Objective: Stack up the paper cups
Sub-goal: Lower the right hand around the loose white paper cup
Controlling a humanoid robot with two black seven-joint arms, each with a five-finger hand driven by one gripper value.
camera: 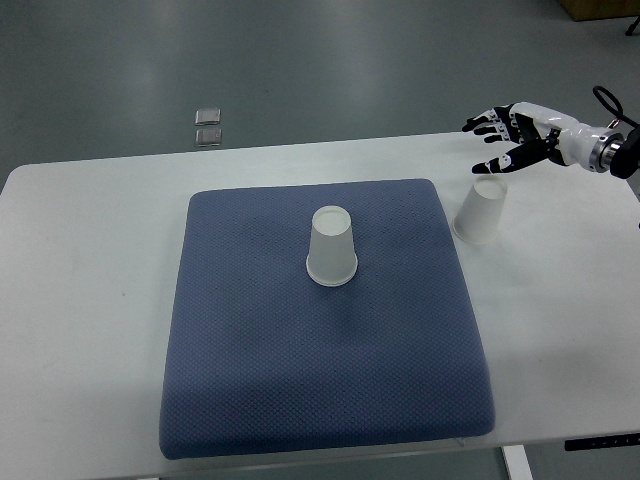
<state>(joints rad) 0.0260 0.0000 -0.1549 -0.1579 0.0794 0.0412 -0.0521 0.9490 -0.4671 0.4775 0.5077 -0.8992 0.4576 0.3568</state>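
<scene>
A white paper cup (331,246) stands upside down near the middle of the blue mat (300,370). A second white paper cup (481,211) stands upside down on the white table, just off the mat's right edge. My right hand (497,140) comes in from the right edge and hovers above and just behind this second cup, fingers spread, holding nothing. The left arm does not show.
The white table (90,260) carries the mat; its far edge runs along the top of the mat area. Two small clear objects (208,127) lie on the grey floor beyond the table's far edge.
</scene>
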